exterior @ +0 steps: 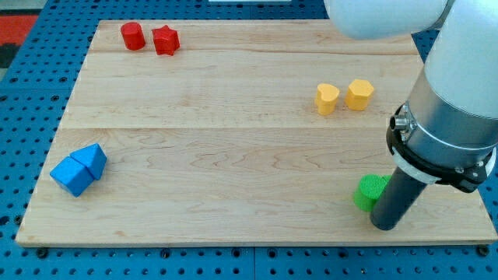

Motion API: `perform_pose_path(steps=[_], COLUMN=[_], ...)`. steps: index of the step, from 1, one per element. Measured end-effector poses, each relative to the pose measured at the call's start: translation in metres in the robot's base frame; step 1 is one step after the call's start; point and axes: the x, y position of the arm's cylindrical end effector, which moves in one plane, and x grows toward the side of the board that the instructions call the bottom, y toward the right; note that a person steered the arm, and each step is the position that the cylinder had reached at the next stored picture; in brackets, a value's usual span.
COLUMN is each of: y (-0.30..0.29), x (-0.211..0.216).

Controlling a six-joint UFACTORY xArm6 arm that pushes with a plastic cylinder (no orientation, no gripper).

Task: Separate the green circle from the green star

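Green circle: flat round block w/ ridged edge, lying flat nr board's 4 o'clock corner. A second green piece sits touching it at 2 o'clock, partly hidden, shape can't tell. Green circle just left of the dark rod.

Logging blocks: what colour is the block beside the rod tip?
Green: the round green block touches my tip; camera view.
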Motion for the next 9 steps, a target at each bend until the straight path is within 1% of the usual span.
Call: perform_pose_path(steps=[1,2,3,4,5,6,7,8,9], y=[0.039,0.043,0.054,0.053,0.033,0.039,0.045,-0.010,-0.046], x=[0.003,0.006,0.001,-0.036,-0.083,-0.039,0.022,0.016,-0.029])
